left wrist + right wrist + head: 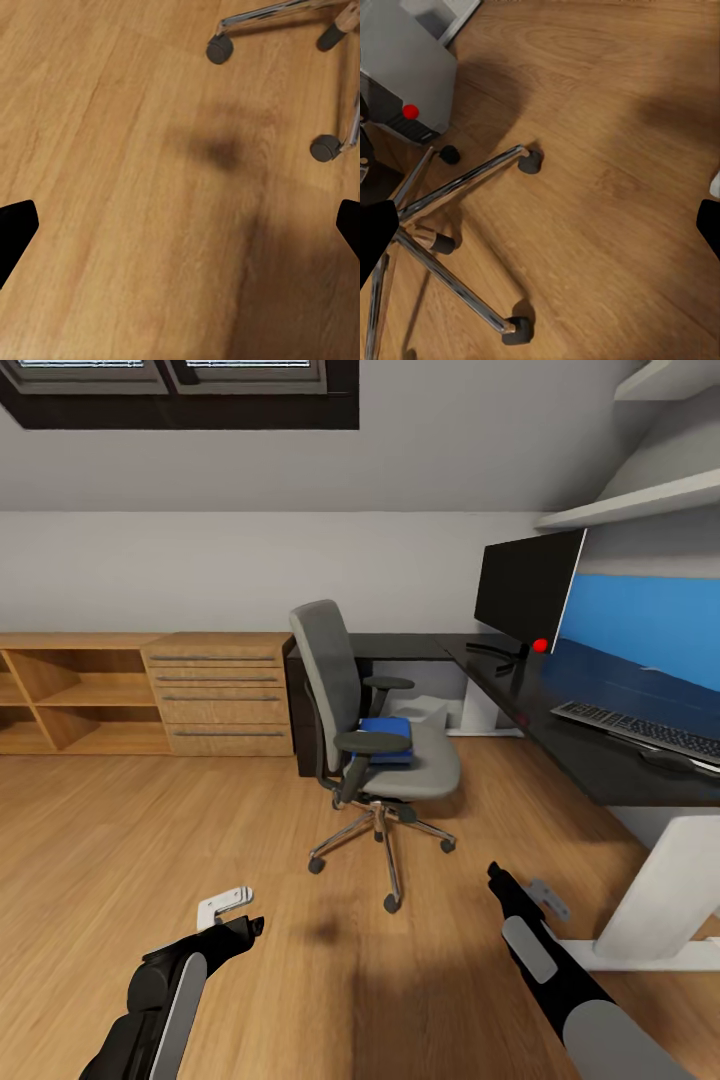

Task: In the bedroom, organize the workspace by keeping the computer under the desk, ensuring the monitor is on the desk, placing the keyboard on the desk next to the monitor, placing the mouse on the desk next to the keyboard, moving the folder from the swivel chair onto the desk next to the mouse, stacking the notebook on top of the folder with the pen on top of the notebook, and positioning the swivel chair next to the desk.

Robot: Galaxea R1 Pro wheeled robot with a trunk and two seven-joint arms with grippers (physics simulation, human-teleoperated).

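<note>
Landmark: the swivel chair (375,730), standing on the wooden floor (150,840) just off the open side of the tabletop (560,735), not tucked against it.
Folder: the folder (385,738), bright blue, lies flat on the swivel chair's seat, between its armrests.
Monitor: the monitor (527,588) stands upright on the tabletop, beyond the swivel chair, near the blue wall panel (650,625).
Keyboard: the keyboard (640,730) lies on the tabletop, on my side of the monitor and well apart from the swivel chair.
Mouse: the mouse (668,762) lies just beside the keyboard's near edge.
Computer: the computer (405,75), red light on its front, stands on the floor just behind the swivel chair's star base (450,225).
Drawer chest: the light wooden drawer chest (220,695) stands against the wall, beyond the swivel chair on its far side from the tabletop.
My left end effector (238,912): released, fingers wide apart, holding nothing, over bare floor short of the swivel chair's casters (219,49).
My right end effector (520,888): released, empty, above the floor near the star base.
</note>
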